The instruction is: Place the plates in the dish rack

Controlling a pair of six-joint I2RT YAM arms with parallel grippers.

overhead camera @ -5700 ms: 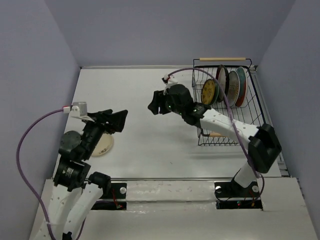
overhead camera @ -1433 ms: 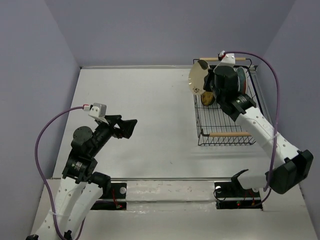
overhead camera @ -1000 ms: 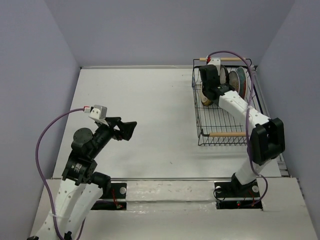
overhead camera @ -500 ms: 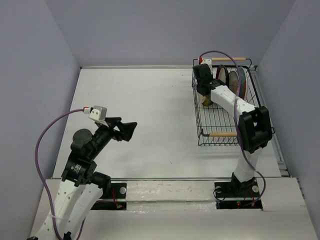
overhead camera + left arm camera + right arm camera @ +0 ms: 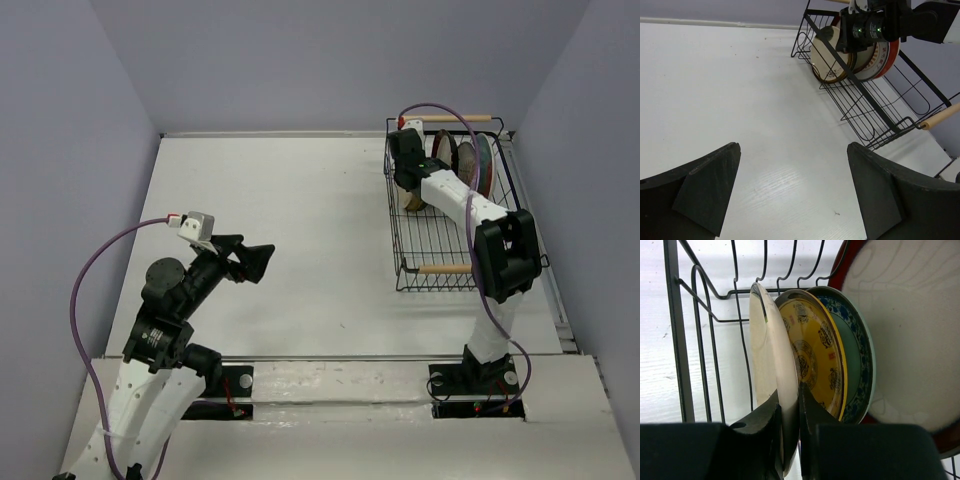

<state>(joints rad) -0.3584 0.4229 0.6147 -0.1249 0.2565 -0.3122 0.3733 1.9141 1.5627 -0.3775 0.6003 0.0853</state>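
Your left claw (image 5: 250,262) hangs spread wide above the near-left part of the white table (image 5: 300,190), touching nothing. Bare tabletop runs from it across to the dish rack (image 5: 440,240) at the far right.

Your right claw (image 5: 789,412) reaches into the rack's far-left corner and pinches the rim of the plain cream plate (image 5: 771,360). That plate stands on edge just inside the left wall wires.

The right wrist camera shows what the overhead view hides. The amber plate (image 5: 815,352) stands close behind the cream one, then the teal-blue plate (image 5: 857,355), then the big red-rimmed plate (image 5: 905,325). The cream and amber plates may be touching low down, though the fingers block that spot.

Overhead, two more plates (image 5: 482,165) stand farther right.
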